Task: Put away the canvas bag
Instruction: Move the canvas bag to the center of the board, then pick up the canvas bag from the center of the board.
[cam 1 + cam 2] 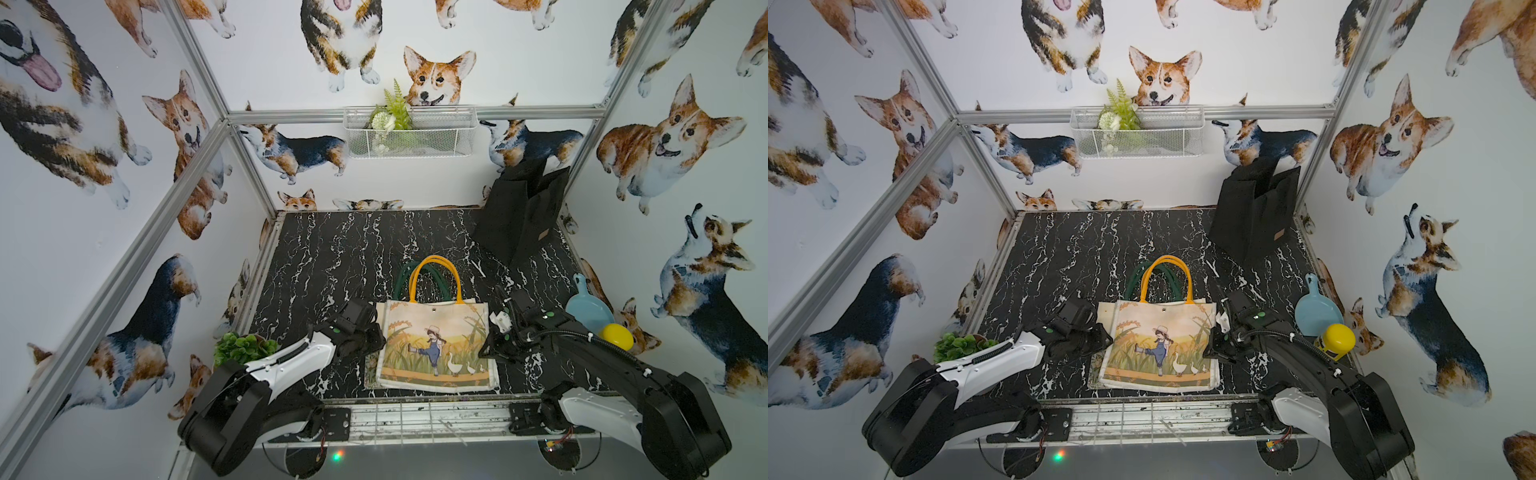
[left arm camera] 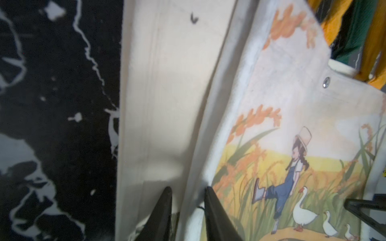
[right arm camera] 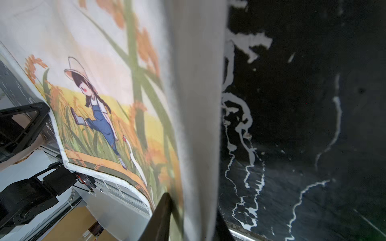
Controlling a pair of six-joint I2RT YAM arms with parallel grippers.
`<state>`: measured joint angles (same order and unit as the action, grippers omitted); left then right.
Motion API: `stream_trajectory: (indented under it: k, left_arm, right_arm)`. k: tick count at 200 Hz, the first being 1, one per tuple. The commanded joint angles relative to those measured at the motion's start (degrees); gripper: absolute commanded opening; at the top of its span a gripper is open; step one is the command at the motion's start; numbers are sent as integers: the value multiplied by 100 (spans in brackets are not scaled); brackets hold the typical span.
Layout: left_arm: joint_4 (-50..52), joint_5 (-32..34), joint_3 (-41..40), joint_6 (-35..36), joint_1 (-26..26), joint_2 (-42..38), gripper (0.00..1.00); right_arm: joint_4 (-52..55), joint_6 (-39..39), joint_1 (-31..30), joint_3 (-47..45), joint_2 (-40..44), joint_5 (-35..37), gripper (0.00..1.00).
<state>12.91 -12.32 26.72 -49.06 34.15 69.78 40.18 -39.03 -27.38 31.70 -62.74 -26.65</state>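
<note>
The canvas bag lies near the front edge of the worktop, its handles pointing toward the back. The left hand pinches the bag's left side edge. The right hand pinches the right edge, with 1 finger hidden behind the cloth.

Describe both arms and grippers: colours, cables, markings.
The left arm and right arm pair black joints with white shells; each carries a ribbed black cable and a green wrist dot. The left gripper and right gripper have black tapered fingers.
</note>
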Motion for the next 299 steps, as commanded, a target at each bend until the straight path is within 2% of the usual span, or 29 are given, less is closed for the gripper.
stream_trajectory:
  k: [1,65,83,95,120,177,224,267,299]
  left_arm:
    - [-215,53,-27,-185,10,62,30]
    - [-1488,-624,-406,-932,62,201,28]
    - [-1521,-701,-347,-956,73,203,17]
    - [-1493,-720,-299,-948,74,160,0]
    - [-1086,-613,-82,-809,68,-63,0]
    - [158,-265,572,-244,61,-643,0]
    - [486,-277,768,-97,-50,-784,0]
    - [657,-685,1109,-35,-496,-830,0]
    - [777,-968,1363,119,-849,-764,0]
  right_arm:
    - [-35,-76,-10,-88,12,-88,27]
    - [-331,-162,-4,-296,-107,-182,22]
    - [-333,-158,-8,-296,-107,-177,22]
    - [-328,-152,-4,-290,-107,-182,22]
    - [-161,-82,4,-167,-60,-159,18]
    - [719,448,4,674,76,340,14]
    - [711,421,2,962,-107,99,4]
    - [732,186,4,1397,-107,46,9]
    - [789,198,4,1656,-372,0,21]
